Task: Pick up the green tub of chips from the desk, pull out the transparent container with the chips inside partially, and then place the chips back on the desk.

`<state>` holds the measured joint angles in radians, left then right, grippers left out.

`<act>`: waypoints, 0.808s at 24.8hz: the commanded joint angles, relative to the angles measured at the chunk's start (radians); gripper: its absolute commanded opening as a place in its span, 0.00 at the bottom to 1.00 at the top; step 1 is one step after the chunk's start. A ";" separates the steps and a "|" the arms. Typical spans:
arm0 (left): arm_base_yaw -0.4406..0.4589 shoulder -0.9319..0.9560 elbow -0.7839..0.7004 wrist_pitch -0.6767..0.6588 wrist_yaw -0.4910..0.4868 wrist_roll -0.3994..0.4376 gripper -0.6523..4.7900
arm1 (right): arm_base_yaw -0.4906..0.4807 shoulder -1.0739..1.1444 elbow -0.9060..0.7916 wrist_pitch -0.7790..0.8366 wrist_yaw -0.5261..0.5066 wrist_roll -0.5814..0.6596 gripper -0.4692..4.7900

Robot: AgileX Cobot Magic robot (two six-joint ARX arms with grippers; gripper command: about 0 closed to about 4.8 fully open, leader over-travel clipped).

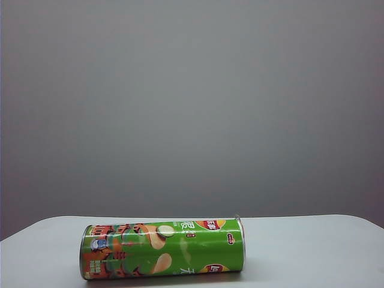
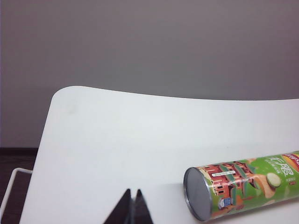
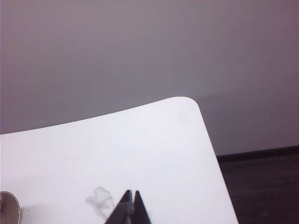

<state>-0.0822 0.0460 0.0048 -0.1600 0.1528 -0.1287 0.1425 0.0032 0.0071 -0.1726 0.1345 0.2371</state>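
The left gripper (image 2: 132, 199), its 2 dark fingers pressed together on nothing, hangs over bare white desk (image 2: 117, 140) with the green tub of chips (image 2: 243, 189) lying near it, off to one side. The right gripper (image 3: 132, 201) is likewise clenched and empty above the desk's opposite corner, well apart from the tub, of which only a sliver of silver rim shows at the edge of its wrist view. By the look of it nothing of the task is done: the tub lies on its side, untouched, and the pick-up, the partial pull of the transparent container and the return to the desk are all left.

The exterior view shows the tub full length, cartoon artwork at its left end and a silver rim at its right, but neither arm. The left wrist view alone shows the grey closed end cap on the artwork side, plus a white wire frame (image 2: 11, 186) beyond the desk's edge. The right wrist view alone shows a faint greyish smudge (image 3: 99, 199) on the desk just beside the fingertips; what it is cannot be told. No other container or loose chips are visible anywhere.
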 commanded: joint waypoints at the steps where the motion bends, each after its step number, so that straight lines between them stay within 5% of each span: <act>1: 0.001 0.001 0.002 -0.003 0.000 -0.002 0.12 | 0.000 0.000 -0.006 0.005 0.002 -0.002 0.08; 10: 0.001 0.001 0.002 0.000 0.002 -0.005 0.12 | 0.000 0.000 -0.006 0.005 0.001 -0.002 0.08; 14: 0.001 0.001 0.005 0.100 0.120 -0.061 0.11 | 0.001 0.000 -0.006 0.066 -0.023 -0.002 0.08; 20: 0.002 0.004 0.050 0.147 0.043 -0.089 0.11 | 0.000 0.000 0.000 0.179 0.008 0.018 0.08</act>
<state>-0.0822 0.0498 0.0338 -0.0341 0.2176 -0.2123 0.1429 0.0021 0.0074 -0.0437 0.1211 0.2390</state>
